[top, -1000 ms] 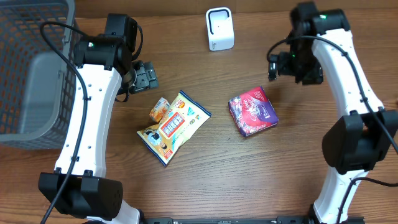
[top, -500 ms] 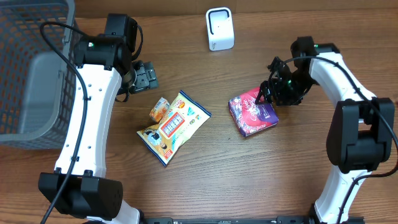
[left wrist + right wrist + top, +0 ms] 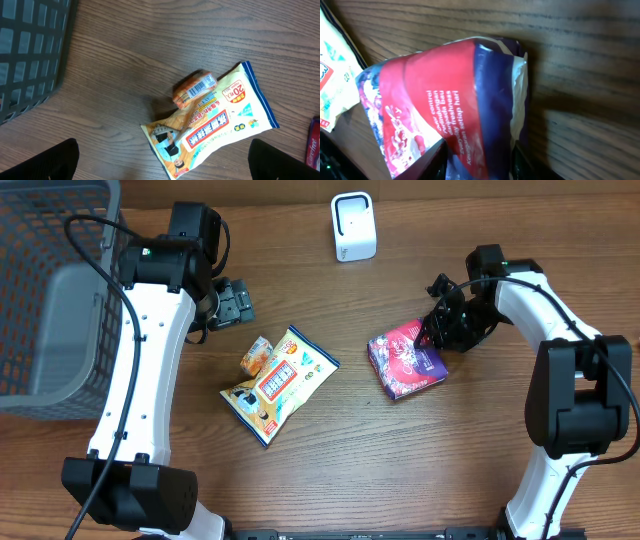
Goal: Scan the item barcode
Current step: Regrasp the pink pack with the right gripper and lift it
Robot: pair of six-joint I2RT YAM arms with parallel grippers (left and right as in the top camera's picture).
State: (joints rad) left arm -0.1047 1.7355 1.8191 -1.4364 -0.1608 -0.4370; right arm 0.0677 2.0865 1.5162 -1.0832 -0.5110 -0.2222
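Dropping from the right of the scanner (image 3: 353, 227) over the last second, the right arm is now reaching low toward the table. Left of the scanner, the left gripper (image 3: 235, 302) is hanging wide open and empty. Just right of the scanner and nearer the robot, the red and purple packet (image 3: 405, 358) is lying flat on the table. The right gripper (image 3: 432, 332) is narrowing around the packet's end, though I cannot tell whether it is pinching yet. It should be closing firmly before lifting, then turning the barcode toward the scanner.

The red packet (image 3: 445, 115) has white print running sideways: "dengan", "freshness", "setiap hari". The white snack bag (image 3: 220, 125) shows "20" near its upper right corner. The small orange pack (image 3: 195, 89) bears a barcode, its digits unreadable.
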